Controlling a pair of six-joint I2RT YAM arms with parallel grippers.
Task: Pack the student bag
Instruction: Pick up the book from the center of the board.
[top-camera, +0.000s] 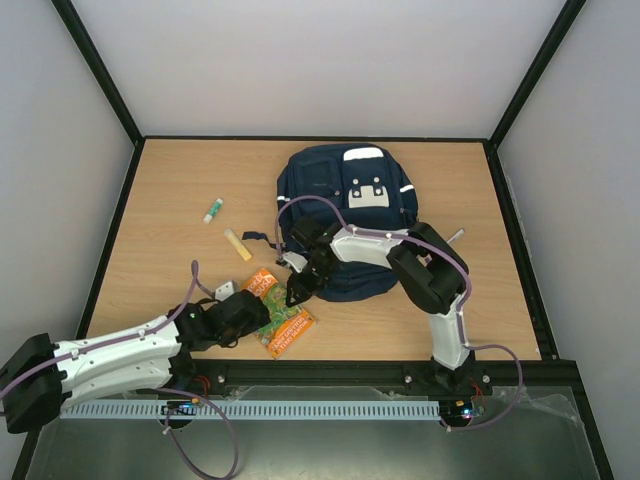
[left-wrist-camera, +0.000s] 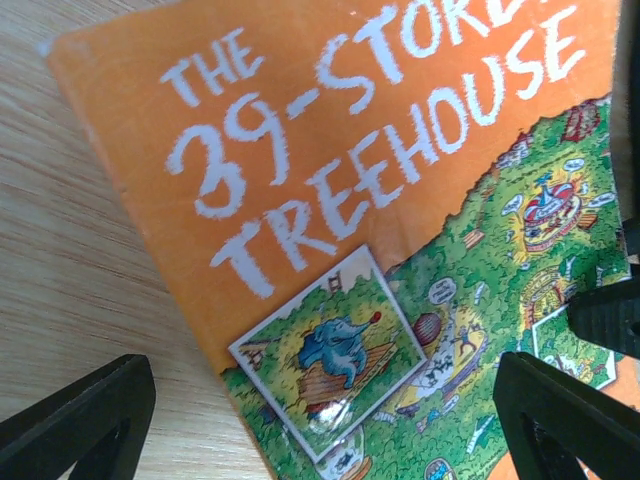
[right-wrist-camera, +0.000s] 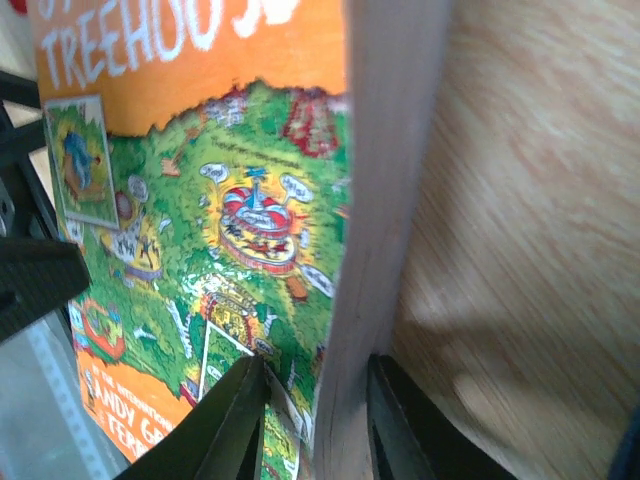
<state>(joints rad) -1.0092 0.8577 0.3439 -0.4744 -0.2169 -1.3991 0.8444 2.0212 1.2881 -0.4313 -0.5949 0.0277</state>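
A: Left pincer (left-wrist-camera: 320, 428)?
B: Wide, hovering over the book (left-wrist-camera: 330, 150).
A: The bag (top-camera: 345, 215)?
B: Flat on the tabletop (top-camera: 170, 180), just behind the book.
A: Right pincer (right-wrist-camera: 315, 425)?
B: Narrow, nipping the book's edge.
A: Anything smaller?
B: A glue stick (top-camera: 213, 210), behind-left of the book.
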